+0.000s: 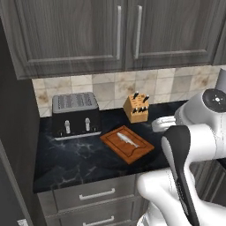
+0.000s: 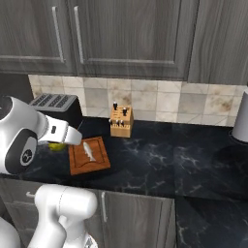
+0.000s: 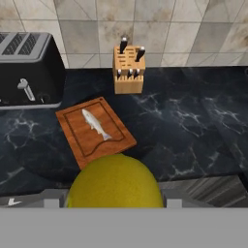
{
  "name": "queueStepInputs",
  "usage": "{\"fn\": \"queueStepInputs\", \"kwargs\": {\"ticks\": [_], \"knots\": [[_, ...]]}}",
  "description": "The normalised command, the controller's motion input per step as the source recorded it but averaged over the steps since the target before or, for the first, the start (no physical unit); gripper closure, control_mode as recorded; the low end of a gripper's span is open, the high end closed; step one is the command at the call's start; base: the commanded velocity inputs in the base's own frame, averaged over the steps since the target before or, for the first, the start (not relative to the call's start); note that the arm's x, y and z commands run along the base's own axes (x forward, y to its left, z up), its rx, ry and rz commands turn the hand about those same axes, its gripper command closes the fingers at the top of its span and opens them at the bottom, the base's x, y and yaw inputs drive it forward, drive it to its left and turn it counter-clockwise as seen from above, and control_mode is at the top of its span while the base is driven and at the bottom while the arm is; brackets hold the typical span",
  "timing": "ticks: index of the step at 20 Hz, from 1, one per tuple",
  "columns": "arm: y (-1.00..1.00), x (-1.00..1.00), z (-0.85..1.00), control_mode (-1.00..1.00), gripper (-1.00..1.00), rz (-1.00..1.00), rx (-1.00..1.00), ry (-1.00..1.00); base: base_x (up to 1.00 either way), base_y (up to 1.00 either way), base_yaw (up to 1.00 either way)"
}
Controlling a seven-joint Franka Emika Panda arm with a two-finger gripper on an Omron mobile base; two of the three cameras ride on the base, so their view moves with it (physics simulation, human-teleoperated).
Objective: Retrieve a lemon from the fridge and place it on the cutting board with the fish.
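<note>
The yellow lemon (image 3: 115,181) looms large at the bottom of the hand view, and my gripper (image 3: 114,202) is shut on it. In the right base view a sliver of the lemon (image 2: 57,146) peeks out under my hand, just left of the cutting board (image 2: 77,162). The reddish-brown cutting board (image 3: 85,138) lies on the black counter below and ahead of the lemon, with the pale fish (image 3: 96,124) lying diagonally on it. From the left base, the cutting board (image 1: 134,152) and fish (image 1: 127,139) sit left of my wrist. The fridge is out of view.
A black toaster (image 1: 75,114) stands left of the board. A tan knife block (image 1: 136,108) is behind it by the tiled wall. Grey cabinets (image 1: 119,31) hang overhead. A grey cylinder (image 2: 240,121) stands at the counter's far right. Drawers (image 1: 95,194) run below the counter edge.
</note>
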Motion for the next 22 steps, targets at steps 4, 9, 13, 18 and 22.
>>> {"fn": "queueStepInputs", "kwargs": {"ticks": [4,9,13,18,22], "knots": [[0.00,0.00,0.00,1.00,1.00,0.00,0.00,0.00,0.15,0.00,0.00],[0.00,0.00,0.00,1.00,1.00,0.00,0.00,0.00,0.01,0.00,0.00],[0.00,0.00,0.00,-1.00,1.00,0.00,0.00,0.00,0.00,0.00,0.00],[0.00,0.00,-0.08,-1.00,1.00,0.00,0.00,0.02,0.00,0.00,0.00],[0.00,0.16,-0.42,-1.00,1.00,0.00,0.07,0.05,0.00,0.00,0.00]]}}
